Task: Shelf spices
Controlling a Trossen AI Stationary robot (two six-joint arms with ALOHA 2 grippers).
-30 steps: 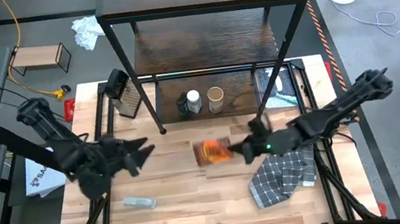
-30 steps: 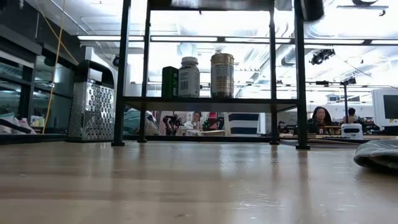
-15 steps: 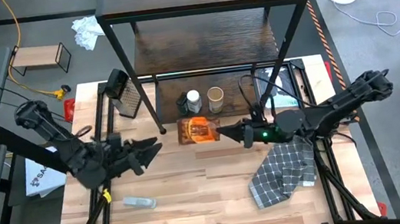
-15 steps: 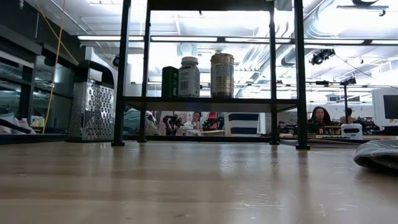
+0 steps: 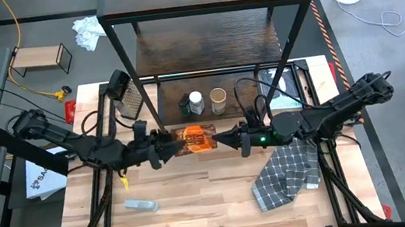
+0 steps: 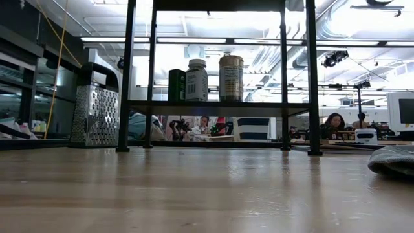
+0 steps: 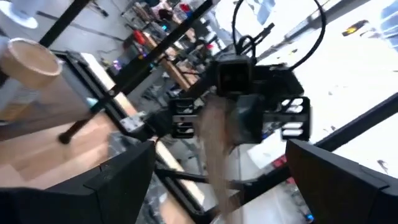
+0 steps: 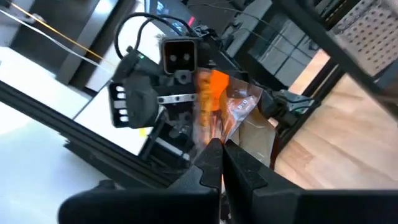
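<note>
The reddish-brown packet (image 5: pixel 196 138) is held in the air over the table's middle, in front of the shelf (image 5: pixel 202 47). My right gripper (image 5: pixel 225 138) is shut on its right end. My left gripper (image 5: pixel 169 146) is open, its fingers (image 7: pixel 118 180) standing on either side of the packet's left end (image 7: pixel 214 146). The dark jar (image 6: pixel 176 85), white-capped jar (image 6: pixel 196 80) and tan-lidded jar (image 6: pixel 231 77) stand on the shelf's lowest board (image 6: pixel 213 107). The slim amber bottle is out of view. My right gripper pinches the packet's right edge (image 8: pixel 219 138) between its two shut fingers. The fingers come level from the table's right side. The packet reaches out toward my left gripper, its broad face up, clear of the table. Whether my left gripper touches the packet, I cannot tell.
A metal box grater (image 5: pixel 126 96) stands at the far left by the shelf's leg. A clear flat plastic object (image 5: pixel 141 205) lies near the front left. A checkered cloth (image 5: pixel 285 177) lies at the front right. A small light-wood stand (image 5: pixel 38 58) sits off the table.
My right gripper has carried the packet toward the table's left and far edge, keeping it clear of the table. My left gripper has reached toward the table's right, up to the packet's left end.
</note>
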